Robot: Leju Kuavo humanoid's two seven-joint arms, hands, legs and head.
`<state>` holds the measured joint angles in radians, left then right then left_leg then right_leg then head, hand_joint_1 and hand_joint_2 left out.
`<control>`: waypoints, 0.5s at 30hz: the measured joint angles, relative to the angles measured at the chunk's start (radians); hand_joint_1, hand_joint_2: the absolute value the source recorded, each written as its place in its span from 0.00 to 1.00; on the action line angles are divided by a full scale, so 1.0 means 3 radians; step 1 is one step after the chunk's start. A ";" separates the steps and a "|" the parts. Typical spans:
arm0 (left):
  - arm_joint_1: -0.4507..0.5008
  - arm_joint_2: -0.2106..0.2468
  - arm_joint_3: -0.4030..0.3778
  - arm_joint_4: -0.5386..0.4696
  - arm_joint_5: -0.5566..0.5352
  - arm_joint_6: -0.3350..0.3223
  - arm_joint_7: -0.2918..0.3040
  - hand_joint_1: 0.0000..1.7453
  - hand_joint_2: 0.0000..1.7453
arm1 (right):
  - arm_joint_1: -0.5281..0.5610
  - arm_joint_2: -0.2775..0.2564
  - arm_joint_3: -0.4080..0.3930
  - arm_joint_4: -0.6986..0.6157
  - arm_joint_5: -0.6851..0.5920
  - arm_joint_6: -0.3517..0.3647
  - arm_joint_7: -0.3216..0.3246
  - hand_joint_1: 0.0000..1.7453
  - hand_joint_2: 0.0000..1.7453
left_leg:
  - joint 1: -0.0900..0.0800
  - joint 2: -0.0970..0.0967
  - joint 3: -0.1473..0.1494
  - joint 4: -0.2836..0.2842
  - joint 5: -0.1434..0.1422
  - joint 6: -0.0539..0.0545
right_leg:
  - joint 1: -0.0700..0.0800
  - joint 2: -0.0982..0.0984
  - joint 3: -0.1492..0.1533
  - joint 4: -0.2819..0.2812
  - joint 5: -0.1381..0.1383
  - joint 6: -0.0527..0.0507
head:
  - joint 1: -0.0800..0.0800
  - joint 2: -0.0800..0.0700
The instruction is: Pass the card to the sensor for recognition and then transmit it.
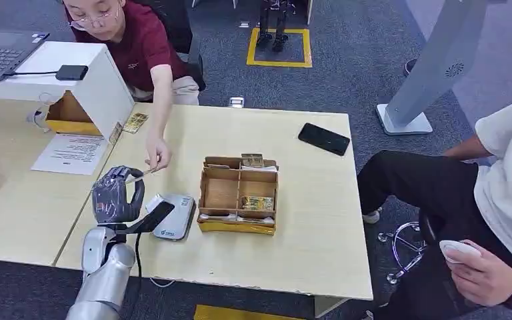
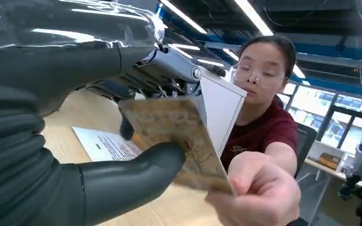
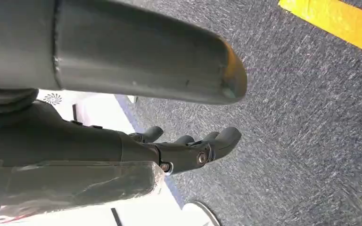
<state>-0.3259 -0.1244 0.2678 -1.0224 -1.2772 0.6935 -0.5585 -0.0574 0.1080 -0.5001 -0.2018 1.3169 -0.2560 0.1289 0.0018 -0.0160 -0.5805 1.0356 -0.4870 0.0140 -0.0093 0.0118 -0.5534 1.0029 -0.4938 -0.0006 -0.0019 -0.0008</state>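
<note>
Left of centre in the head view, the left hand (image 1: 115, 195) pinches the card (image 2: 179, 136), which a person's hand (image 1: 158, 155) also grips. The handover appears underway, release remaining. The right hand (image 3: 188, 148) hangs empty, fingers loosely apart.

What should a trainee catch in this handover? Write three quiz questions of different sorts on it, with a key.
1. True or false: the left hand holds the card alone.
2. Which thing on the table lies nearest the left hand? A the black phone; B the grey sensor; C the cardboard box.
3. What does the right hand hold?

Key
1. False: a person's hand pinches the card too.
2. B.
3. Nothing: its fingers are apart above the carpet.
</note>
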 joint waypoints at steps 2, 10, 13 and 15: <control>0.0001 0.0000 0.0022 0.0000 0.0012 0.0000 -0.0028 1.00 1.00 | 0.0000 0.0001 -0.0001 0.0000 0.0005 -0.0001 -0.0001 0.00 0.00 | 0.0000 0.0000 0.0000 0.0000 0.0000 0.0000 | 0.0000 0.0000 0.0000 0.0000 0.0000 0.0000 | -0.0001 0.0000; 0.0002 0.0000 0.0061 0.0000 0.0019 -0.0001 -0.0037 1.00 1.00 | 0.0000 0.0003 -0.0003 0.0000 0.0006 -0.0001 -0.0001 0.00 0.00 | 0.0000 -0.0001 0.0000 0.0000 0.0000 0.0000 | 0.0000 0.0000 0.0000 0.0000 0.0000 0.0000 | 0.0000 0.0000; 0.0002 0.0000 0.0065 0.0001 0.0029 -0.0001 -0.0060 1.00 1.00 | 0.0000 0.0003 -0.0004 0.0000 0.0010 -0.0001 -0.0003 0.00 0.00 | 0.0000 -0.0001 0.0000 0.0000 0.0000 0.0000 | 0.0000 0.0000 0.0000 0.0000 0.0000 0.0000 | 0.0000 0.0000; 0.0002 0.0000 0.0066 0.0009 0.0133 0.0000 -0.0112 1.00 1.00 | 0.0000 0.0003 -0.0004 0.0000 0.0022 -0.0004 -0.0003 0.00 0.00 | 0.0000 -0.0001 0.0000 0.0000 0.0000 0.0000 | 0.0000 0.0000 0.0000 0.0000 0.0000 0.0000 | 0.0000 0.0000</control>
<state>-0.3253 -0.1244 0.2876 -1.0197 -1.2374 0.6935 -0.5921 -0.0574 0.1087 -0.5013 -0.2018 1.3233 -0.2571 0.1282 0.0018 -0.0161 -0.5805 1.0357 -0.4870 0.0140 -0.0092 0.0117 -0.5535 1.0029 -0.4938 -0.0006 -0.0019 -0.0008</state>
